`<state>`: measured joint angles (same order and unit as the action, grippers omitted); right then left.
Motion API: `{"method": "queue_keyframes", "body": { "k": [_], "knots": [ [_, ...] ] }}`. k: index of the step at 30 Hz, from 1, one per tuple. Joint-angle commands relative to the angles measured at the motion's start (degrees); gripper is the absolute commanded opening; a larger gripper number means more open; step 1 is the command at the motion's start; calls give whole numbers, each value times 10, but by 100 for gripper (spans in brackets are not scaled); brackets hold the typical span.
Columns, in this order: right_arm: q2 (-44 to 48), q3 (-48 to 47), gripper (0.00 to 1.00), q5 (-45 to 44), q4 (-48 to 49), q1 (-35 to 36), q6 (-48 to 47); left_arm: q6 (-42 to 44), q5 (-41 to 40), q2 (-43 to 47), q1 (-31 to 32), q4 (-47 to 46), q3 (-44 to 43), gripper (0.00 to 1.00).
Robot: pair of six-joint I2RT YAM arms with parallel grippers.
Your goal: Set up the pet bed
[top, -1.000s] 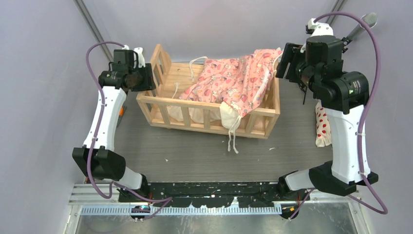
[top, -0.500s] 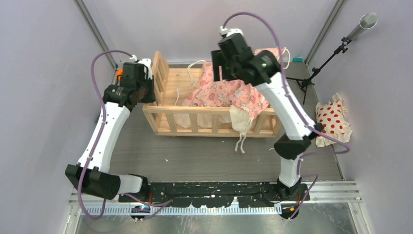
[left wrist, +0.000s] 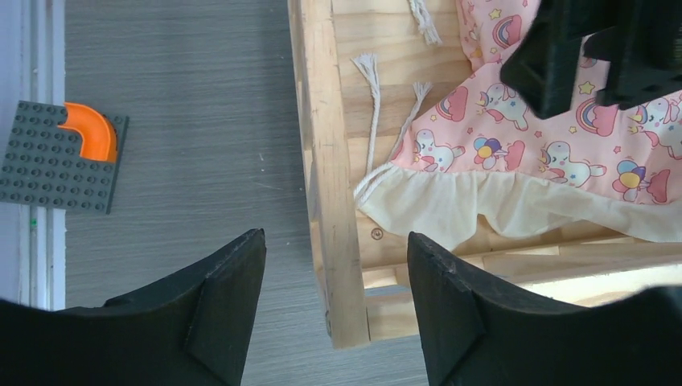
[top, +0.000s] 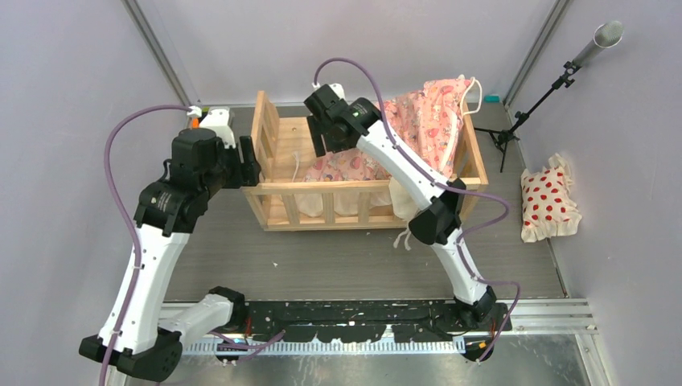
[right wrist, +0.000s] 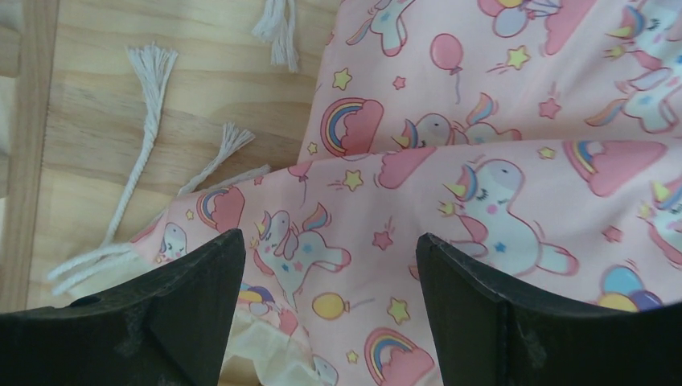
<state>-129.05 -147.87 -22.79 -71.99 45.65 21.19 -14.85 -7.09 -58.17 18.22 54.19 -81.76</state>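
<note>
The pet bed point(top: 322, 189) is a light wooden crib frame in the middle of the table. A pink cartoon-print cushion point(top: 430, 112) lies partly on its plank base and hangs over the far right corner. My left gripper point(left wrist: 336, 257) is open at the bed's left end. Its fingers stand either side of the end rail point(left wrist: 322, 121) with a gap on each side. My right gripper point(right wrist: 330, 249) is open and empty just above the cushion point(right wrist: 482, 185), inside the bed near its left half. Bare planks point(right wrist: 80, 121) and cream ties point(right wrist: 145, 137) show beside it.
A white pillow with red dots point(top: 551, 205) lies against the right wall. A black tripod stand point(top: 515, 121) is at the back right. A grey studded plate with an orange piece point(left wrist: 56, 157) sits left of the bed. One tie point(top: 402, 237) dangles over the bed's front rail.
My right arm has swung from the far right in over the bed's left half. The bed has shifted to the right and turned a little. My left gripper has stayed by the left end rail.
</note>
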Motion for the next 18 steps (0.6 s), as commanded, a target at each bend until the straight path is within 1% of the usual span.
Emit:
{"method": "queue_keyframes", "body": {
  "k": [1,9,12,14,17,18],
  "knots": [
    [-24,-26,83,1,24,2,5,1,-18,6,0,2,-3,67],
    [-80,-19,83,8,2,-2,-3,6,-18,13,0,-6,25,68],
    [-90,-5,80,9,0,-7,-4,8,-18,16,0,-9,30,69],
    [-95,0,70,11,2,-9,-3,9,-18,18,0,-10,32,69],
    [-92,5,45,24,10,-10,-6,11,-21,20,0,-10,34,69],
    [-87,6,34,31,16,-10,-6,11,-22,22,0,-10,35,69]
  ]
}}
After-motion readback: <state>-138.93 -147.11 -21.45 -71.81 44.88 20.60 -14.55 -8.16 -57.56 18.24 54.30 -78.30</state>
